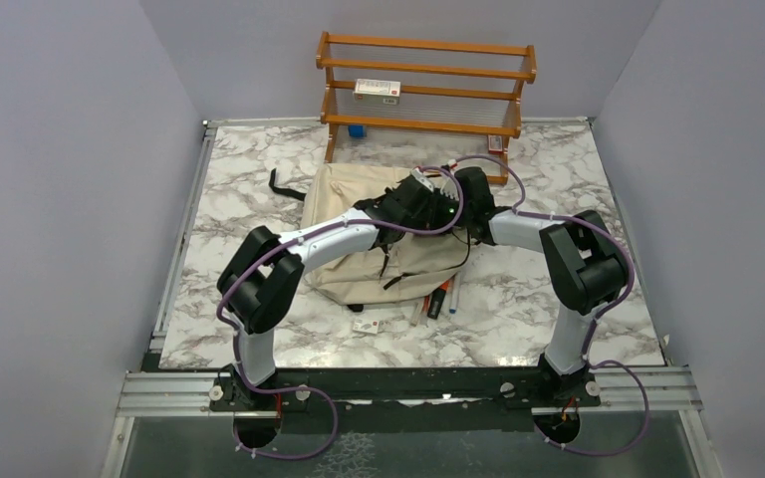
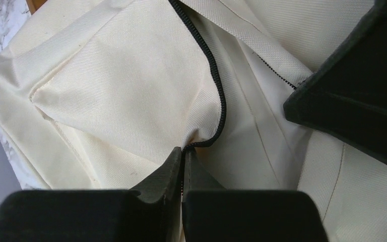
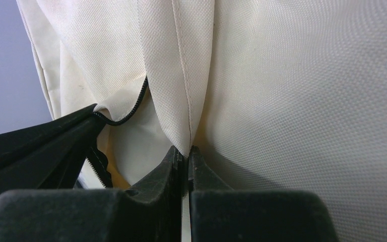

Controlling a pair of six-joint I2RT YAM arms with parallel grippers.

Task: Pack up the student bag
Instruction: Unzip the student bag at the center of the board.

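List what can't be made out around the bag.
- Top view: student bag opening, hidden under both arms.
- Left wrist view: whether the zipper has a pull; the shut left end effector covers its end.
- Right wrist view: which bag part the right end effector pinches; fabric fills frame.

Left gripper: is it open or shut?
Shut. The left gripper has its jaws pressed together, pinching a fold of the cream bag at the end of the black zipper.

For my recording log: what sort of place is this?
Probably a robot lab test cell: plain grey walls box in a marble-patterned table, with a wooden rack and a student bag staged as props.
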